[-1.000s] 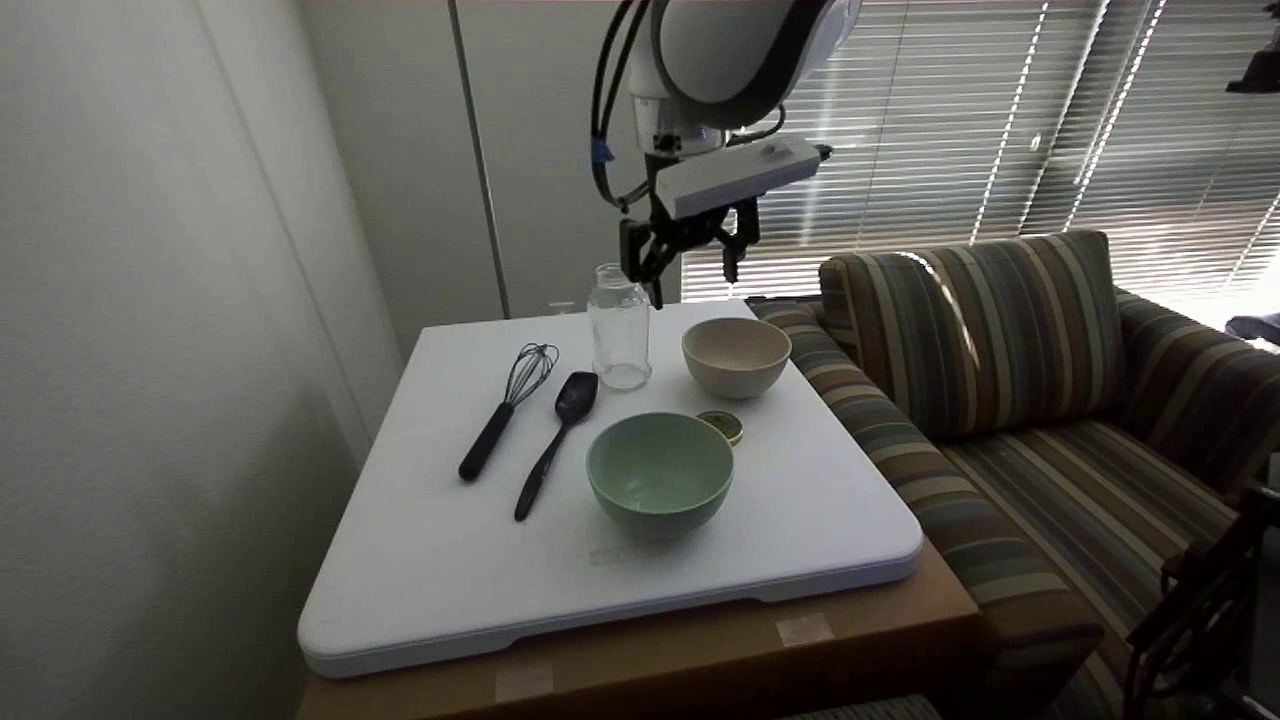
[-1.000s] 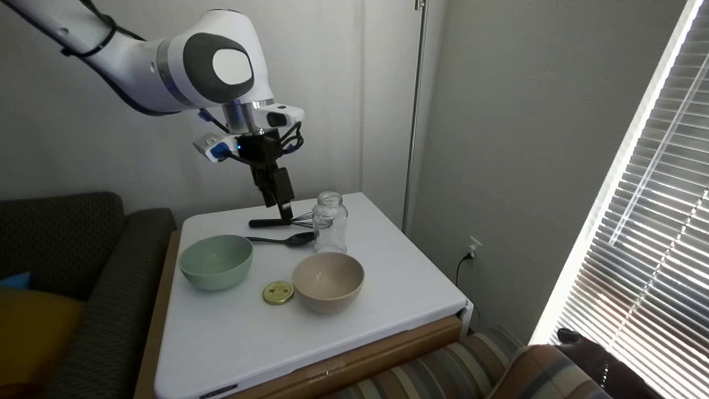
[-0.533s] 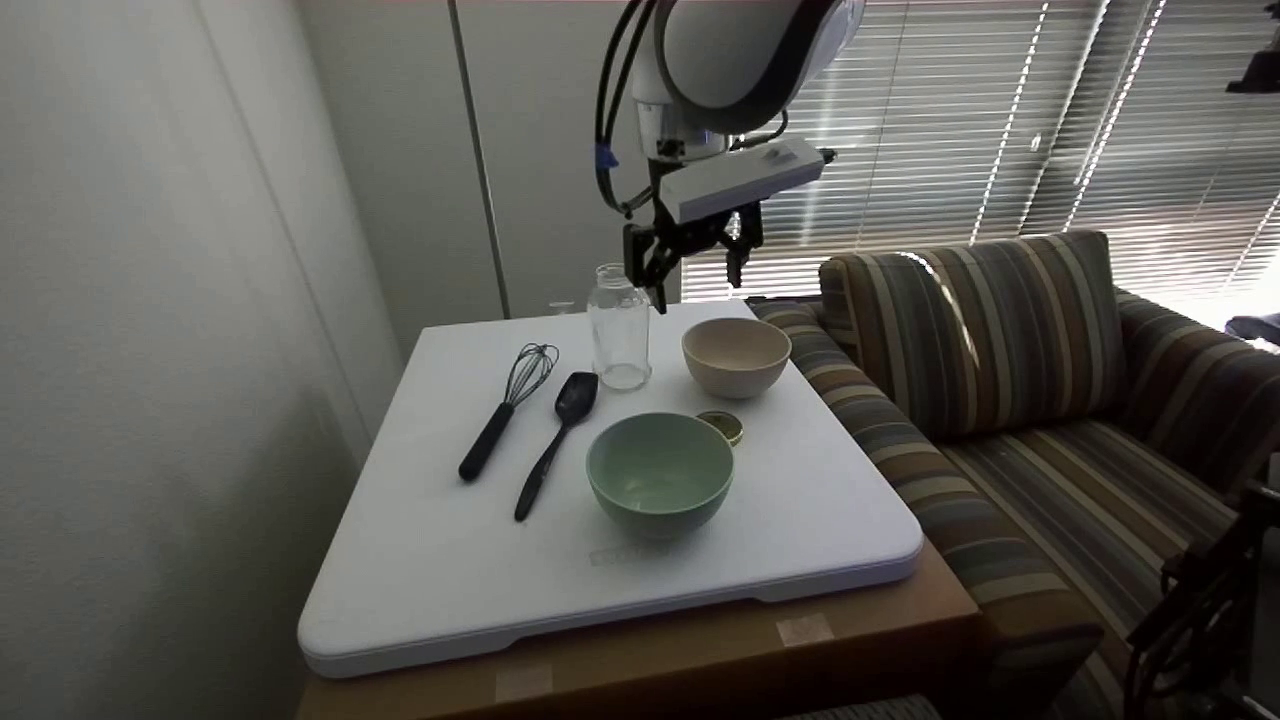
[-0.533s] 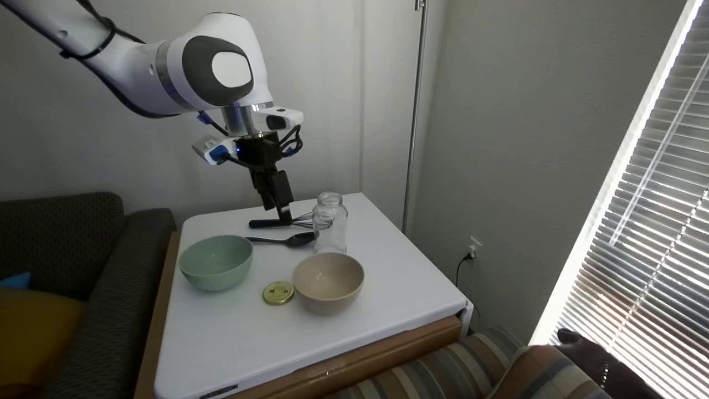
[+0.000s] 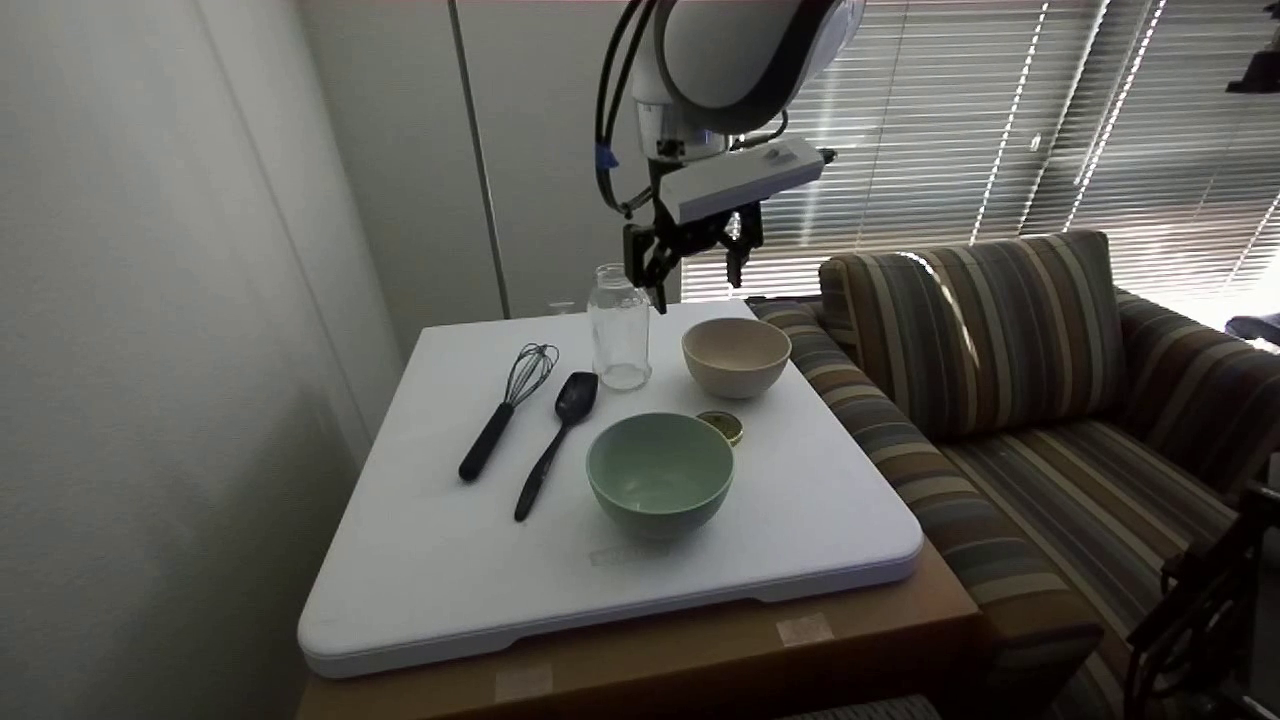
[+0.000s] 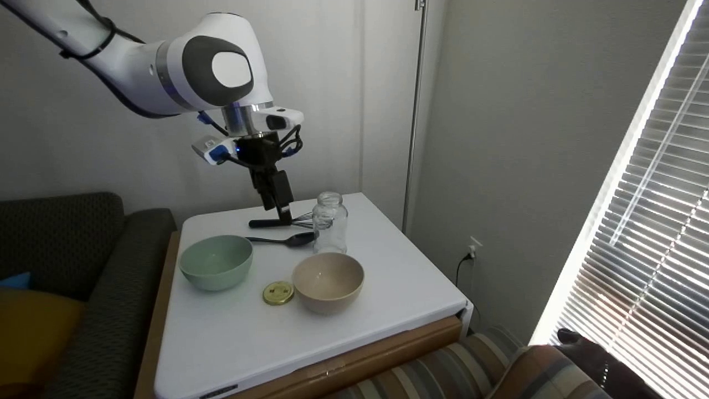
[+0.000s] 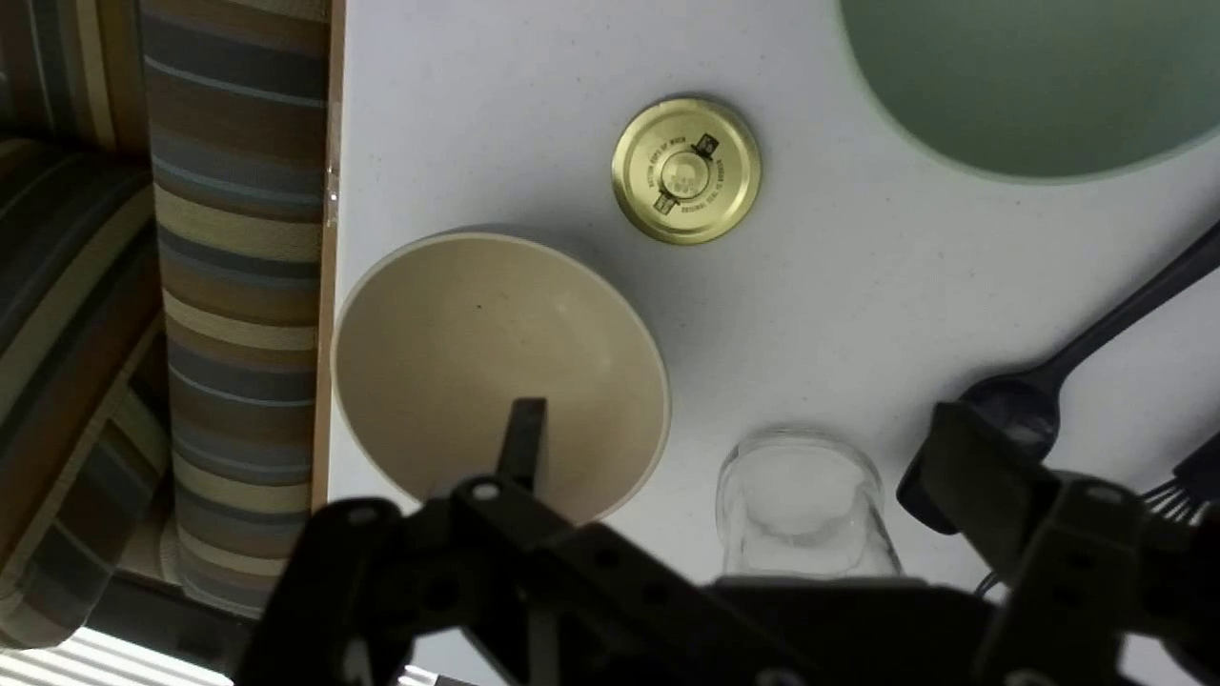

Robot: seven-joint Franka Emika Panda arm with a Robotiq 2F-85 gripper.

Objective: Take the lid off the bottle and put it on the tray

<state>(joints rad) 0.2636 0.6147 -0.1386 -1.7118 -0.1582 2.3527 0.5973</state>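
Observation:
The lid (image 5: 728,425) is a round flat gold cap. It lies on the white tray (image 5: 430,580), between the green bowl and the beige bowl, and shows whole in the wrist view (image 7: 686,171). The bottle (image 5: 620,345) is a clear glass jar. It stands upright on the tray with an open mouth, and it also shows in an exterior view (image 6: 330,227). My gripper (image 5: 698,292) is open and empty above the tray, at about the height of the bottle's mouth. In the wrist view the bottle (image 7: 801,505) shows between the spread fingers, its upper part hidden by the gripper body.
A beige bowl (image 6: 328,282) stands beside the lid, and a green bowl (image 6: 216,263) stands on its other side. A black spoon-like utensil (image 5: 560,440) and a whisk (image 5: 505,410) lie near the bottle. A striped sofa (image 5: 1000,350) adjoins the tray's side.
The gripper has moved down very slightly since one second ago, and has stayed still for the last half second. The lid, bottle and bowls have not moved.

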